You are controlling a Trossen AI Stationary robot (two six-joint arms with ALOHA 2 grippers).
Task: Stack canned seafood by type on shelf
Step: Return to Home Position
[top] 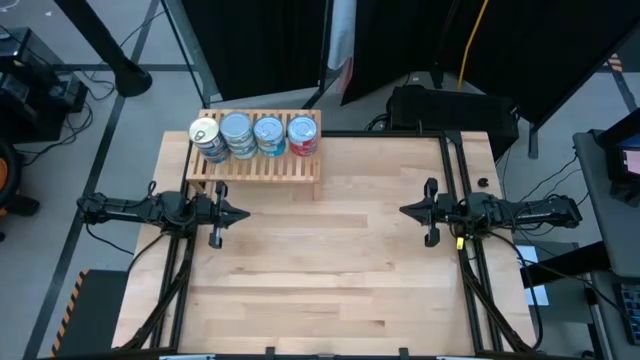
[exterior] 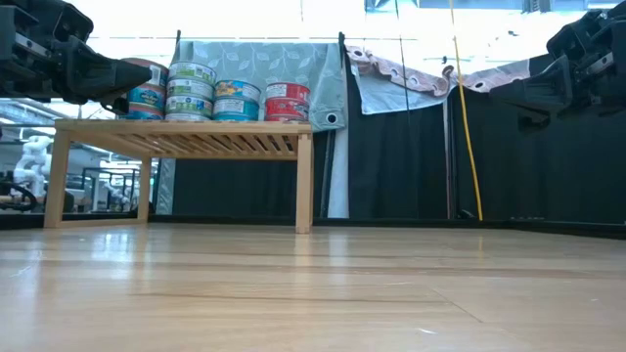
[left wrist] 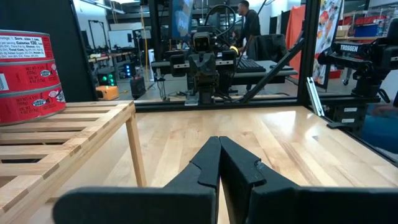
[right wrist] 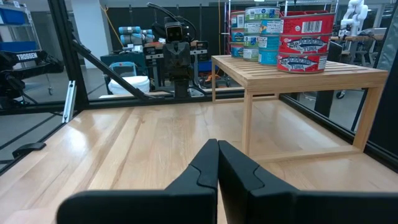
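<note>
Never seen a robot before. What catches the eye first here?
Four stacks of small round tins stand in a row on the low wooden slatted shelf at the table's far edge, left of centre, with the red-labelled stack at the row's right end. Two dark arms flank the light wooden table, the left end effector and right end effector both shut, pointing at each other.

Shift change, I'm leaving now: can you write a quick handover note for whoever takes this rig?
Left pincer: shut, empty, at the left side of the table, close to the shelf.
Right pincer: shut, empty, at the right side.
Cans: four stacks in a row on the shelf; gold-topped stack at the left end, two silvery-topped stacks next, red stack at the right end.
Done: stacking looks finished.
Left: probably only parking the arms.
</note>
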